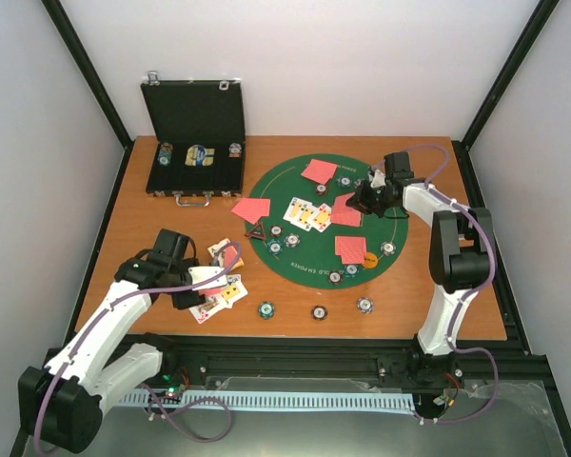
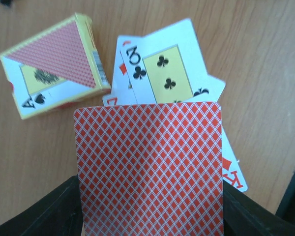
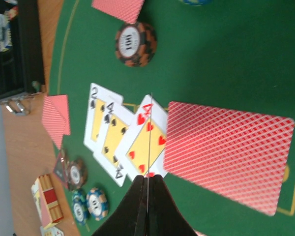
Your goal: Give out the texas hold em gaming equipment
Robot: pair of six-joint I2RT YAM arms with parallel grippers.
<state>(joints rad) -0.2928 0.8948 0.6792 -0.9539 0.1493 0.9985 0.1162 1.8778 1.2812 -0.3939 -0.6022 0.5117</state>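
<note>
— Red-backed card (image 2: 147, 167): why is it held up over the bench (image 2: 265, 73), lower left?
— Left pincer (image 2: 150, 223) clamps it, probably for dealing; right pincer (image 3: 147, 196), centre right, pinches a second card (image 3: 150, 123) edge-on over the green mat (image 3: 226, 59).

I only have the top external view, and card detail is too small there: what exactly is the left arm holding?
Observer: The left jaws hold one red-backed playing card, back towards the wrist camera.
Operator: What lies below it?
Observer: A face-up three of clubs card, beside a yellow-edged cardboard card box.
Operator: And the right jaws?
Observer: Shut on a thin card seen edge-on, above a face-up four of hearts card.
</note>
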